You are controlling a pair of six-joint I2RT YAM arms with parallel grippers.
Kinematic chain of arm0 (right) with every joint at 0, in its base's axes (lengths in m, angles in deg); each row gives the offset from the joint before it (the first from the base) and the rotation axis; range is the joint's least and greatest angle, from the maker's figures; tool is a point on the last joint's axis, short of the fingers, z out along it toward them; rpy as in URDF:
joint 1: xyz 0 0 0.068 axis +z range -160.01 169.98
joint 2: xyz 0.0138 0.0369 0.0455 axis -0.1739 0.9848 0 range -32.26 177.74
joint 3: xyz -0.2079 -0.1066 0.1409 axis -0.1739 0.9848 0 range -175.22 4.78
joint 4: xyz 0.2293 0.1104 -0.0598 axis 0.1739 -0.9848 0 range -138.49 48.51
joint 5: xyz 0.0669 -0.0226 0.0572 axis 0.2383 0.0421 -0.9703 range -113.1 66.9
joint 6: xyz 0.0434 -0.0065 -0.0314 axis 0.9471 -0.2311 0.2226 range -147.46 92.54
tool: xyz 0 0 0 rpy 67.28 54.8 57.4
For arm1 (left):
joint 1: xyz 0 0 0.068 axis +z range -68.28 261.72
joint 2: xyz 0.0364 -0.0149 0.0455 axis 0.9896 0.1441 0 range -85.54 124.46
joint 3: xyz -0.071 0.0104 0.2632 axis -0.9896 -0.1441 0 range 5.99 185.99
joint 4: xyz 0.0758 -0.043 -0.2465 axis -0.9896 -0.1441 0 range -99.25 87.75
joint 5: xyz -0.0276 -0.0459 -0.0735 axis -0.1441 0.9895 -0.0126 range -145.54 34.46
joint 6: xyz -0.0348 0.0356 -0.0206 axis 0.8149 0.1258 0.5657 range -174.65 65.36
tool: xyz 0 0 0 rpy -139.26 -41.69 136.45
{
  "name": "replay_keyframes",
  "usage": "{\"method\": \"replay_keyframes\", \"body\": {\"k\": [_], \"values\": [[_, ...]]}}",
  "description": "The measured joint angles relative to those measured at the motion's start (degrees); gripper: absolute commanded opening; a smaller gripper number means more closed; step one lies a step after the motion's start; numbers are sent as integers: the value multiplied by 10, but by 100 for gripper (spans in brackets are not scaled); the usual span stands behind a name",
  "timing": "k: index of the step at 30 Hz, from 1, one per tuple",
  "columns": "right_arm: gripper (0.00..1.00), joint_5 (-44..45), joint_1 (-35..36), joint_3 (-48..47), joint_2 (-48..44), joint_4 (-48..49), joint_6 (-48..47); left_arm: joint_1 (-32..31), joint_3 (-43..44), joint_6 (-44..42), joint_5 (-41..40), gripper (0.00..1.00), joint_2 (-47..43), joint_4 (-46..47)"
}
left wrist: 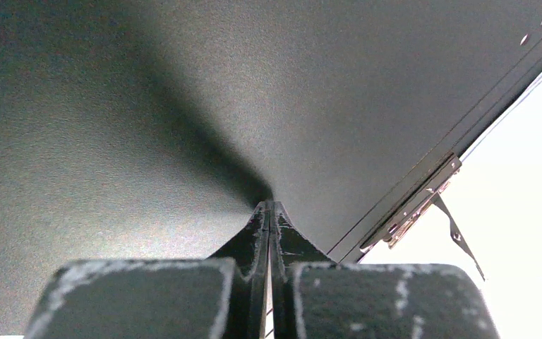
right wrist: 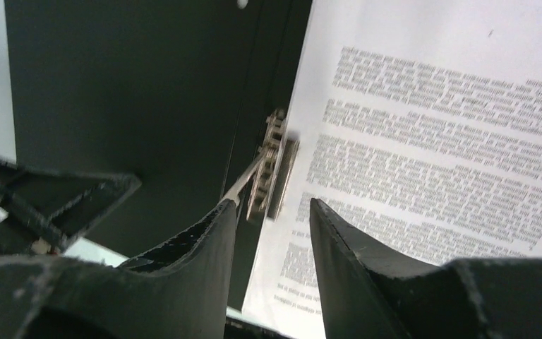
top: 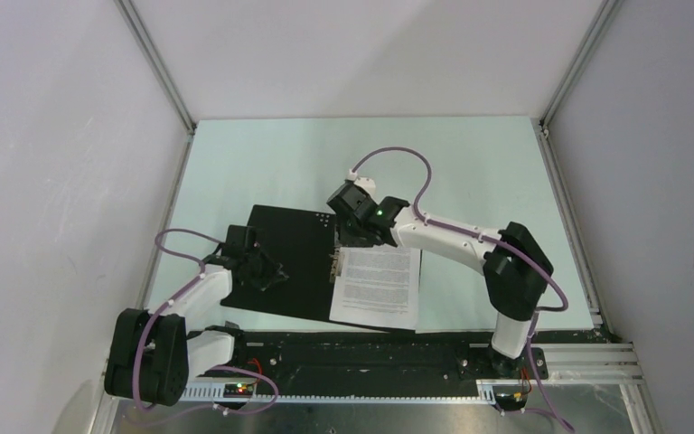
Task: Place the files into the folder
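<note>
Files [top: 377, 287] lie flat on the right half of the open folder [top: 294, 258], mid-table [top: 470, 181], with their left edge at the spine clip [right wrist: 274, 166]. Left gripper [left wrist: 269, 208]: fingers pressed together, tips on the black left flap. Right gripper [right wrist: 272, 205]: spread, over the clip.

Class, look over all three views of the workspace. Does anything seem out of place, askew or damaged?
One thing stands out. On the metal clip at the spine of the open folder, the wire lever sticks out instead of lying flat. The files lie flat beside it. No damage is visible.
</note>
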Motion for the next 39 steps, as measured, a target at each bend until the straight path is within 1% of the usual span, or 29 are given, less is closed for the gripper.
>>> {"method": "replay_keyframes", "body": {"k": [2, 4, 7, 9, 11, 12, 14, 18, 24, 25, 26, 28, 34, 39], "values": [[47, -3, -14, -14, 18, -3, -2, 0, 0, 0, 0, 0, 0, 1], [46, -5, -23, -48, 53, -8, -5, 1, 0, 0, 0, 0, 1, 2], [45, -12, -22, -97, 105, -10, -9, 1, 0, 0, 2, 0, 2, 2], [45, -15, -17, -111, 126, -9, -11, 2, 1, -1, 2, 0, 1, 2], [43, -20, -12, -111, 136, -12, -11, 2, 2, -6, 4, 0, 0, 1], [40, -23, -11, -111, 137, -14, -11, 2, 3, -12, 3, 0, -2, -2], [37, -26, -6, -111, 139, -14, -12, 3, 11, -23, 2, 1, -7, -15], [36, -29, 5, -111, 141, -14, -12, 9, 52, -41, 3, 1, -25, -37], [37, -37, 15, -94, 144, -12, -12, 28, 122, -72, 4, 5, -23, -50], [37, -37, 16, -89, 144, -13, -13, 30, 130, -81, 4, 5, -21, -55], [35, -37, 19, -78, 147, -17, -15, 33, 139, -96, 4, 5, -13, -65], [34, -37, 19, -77, 148, -17, -17, 33, 139, -100, 4, 5, -10, -70], [34, -37, 20, -72, 156, -17, -33, 30, 139, -110, 6, 3, 15, -86], [40, -20, 30, -72, 163, -17, -47, 18, 131, -110, 7, 2, 32, -87]]}}
